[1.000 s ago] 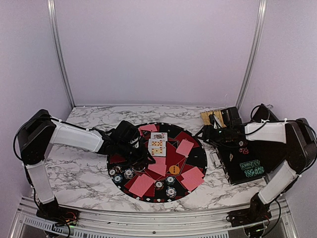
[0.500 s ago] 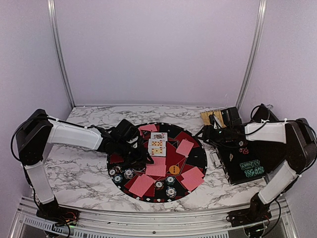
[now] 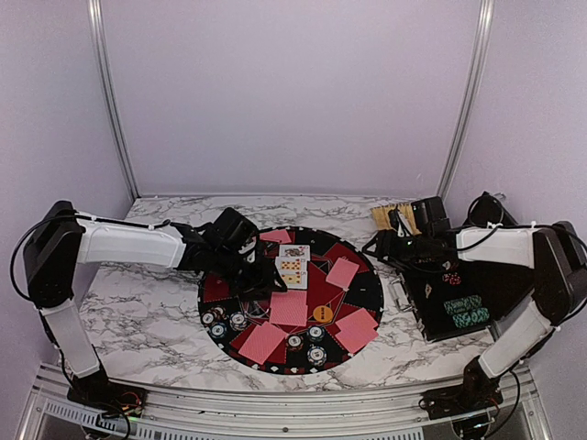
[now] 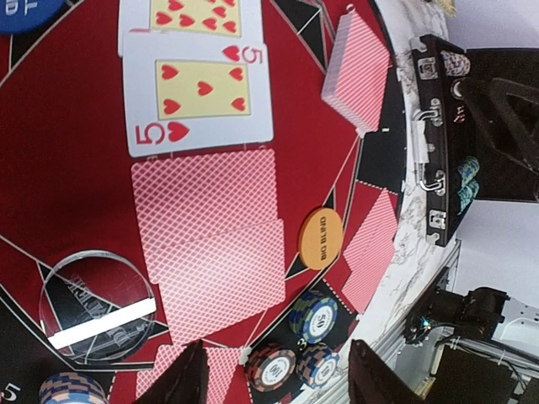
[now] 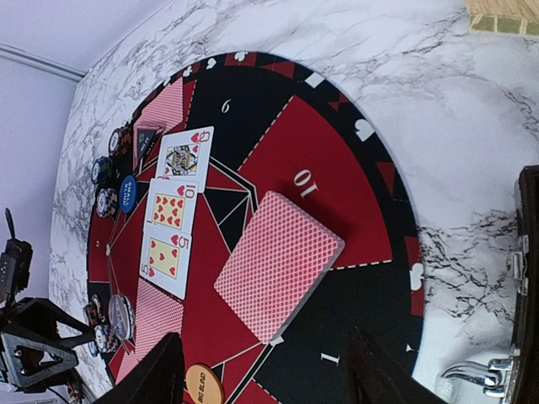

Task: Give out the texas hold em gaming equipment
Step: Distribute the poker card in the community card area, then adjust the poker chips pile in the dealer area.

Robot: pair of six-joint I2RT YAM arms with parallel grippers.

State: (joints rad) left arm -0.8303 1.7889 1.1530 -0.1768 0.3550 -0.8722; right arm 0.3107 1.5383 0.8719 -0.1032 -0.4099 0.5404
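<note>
Just ahead of my left pincer (image 4: pixel 278 358), jaws apart and empty, two overlapping pink-red-backed playing cards (image 4: pixel 210 244) lie face down on the round black-and-red mat (image 4: pixel 67 168), so I judge a level descent nipping one edge best.

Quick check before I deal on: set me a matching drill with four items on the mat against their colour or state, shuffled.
Items:
1. five of hearts
2. card deck
3. Big Blind button
4. round button low in the left wrist view

Colour or state:
A. transparent
B. face-down stack
C. orange
D. face up

Pairs: 1-D, 2-B, 3-C, 4-A
</note>
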